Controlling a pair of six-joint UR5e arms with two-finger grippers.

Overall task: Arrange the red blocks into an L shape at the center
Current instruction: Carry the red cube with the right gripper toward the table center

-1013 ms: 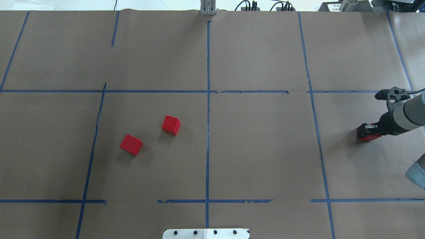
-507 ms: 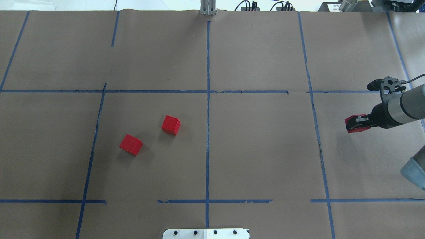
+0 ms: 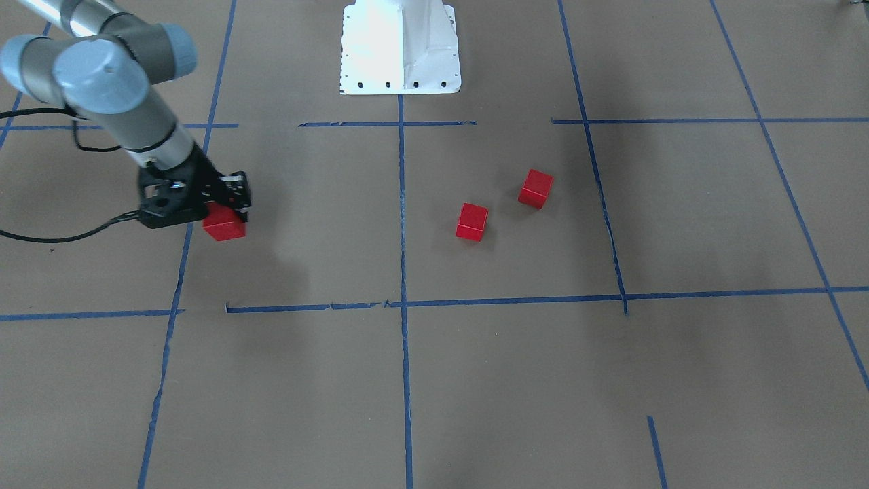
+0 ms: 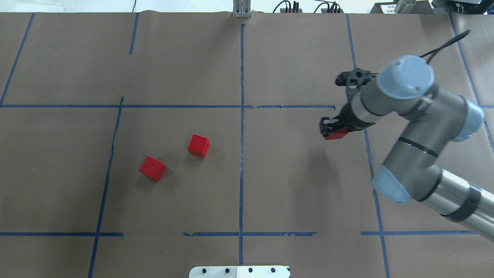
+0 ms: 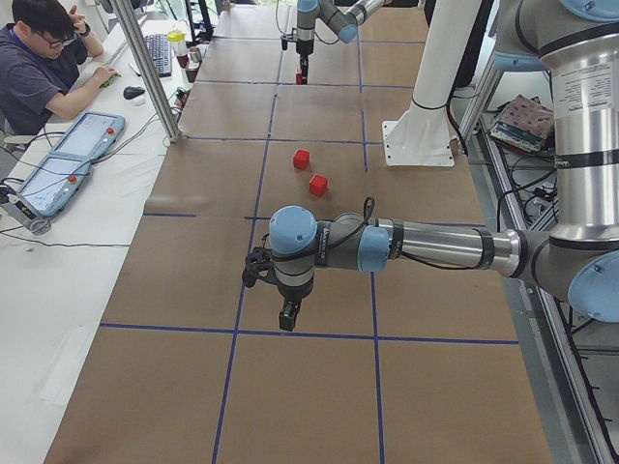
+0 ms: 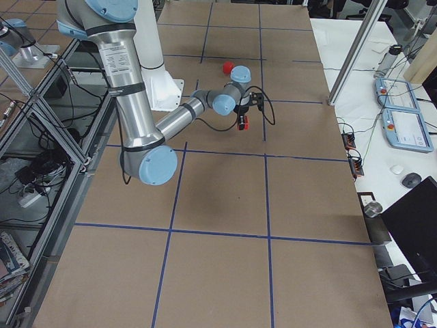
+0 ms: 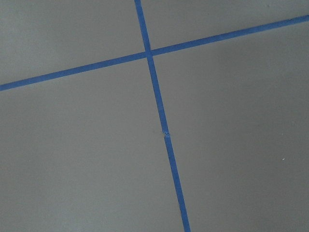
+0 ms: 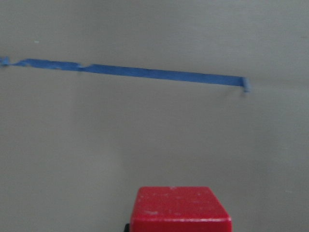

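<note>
Two red blocks [image 4: 198, 145] [image 4: 152, 168] lie apart on the brown paper in the left half of the center [image 4: 270, 181], left of its vertical blue tape line [image 4: 241, 162]. They also show in the front view [image 3: 472, 221] [image 3: 535, 188]. A third red block [image 4: 336, 134] [image 3: 224, 227] [image 8: 181, 210] hangs just above the paper at the center's right edge. My right gripper [image 4: 334, 130] [image 3: 227, 216] is shut on it. My left gripper [image 5: 287, 317] shows only in the exterior left view, low over bare paper; I cannot tell whether it is open or shut.
The robot's white base plate [image 4: 239, 271] [image 3: 400, 47] sits at the near table edge. A person [image 5: 39, 58] sits at a side bench with pendants [image 5: 58, 169] and a keyboard. A metal post [image 5: 155, 72] stands at the table's far side.
My right arm has swung left with the red block, from the right-hand cell across the blue tape to the center's right edge. The two blocks on the paper have not moved.
</note>
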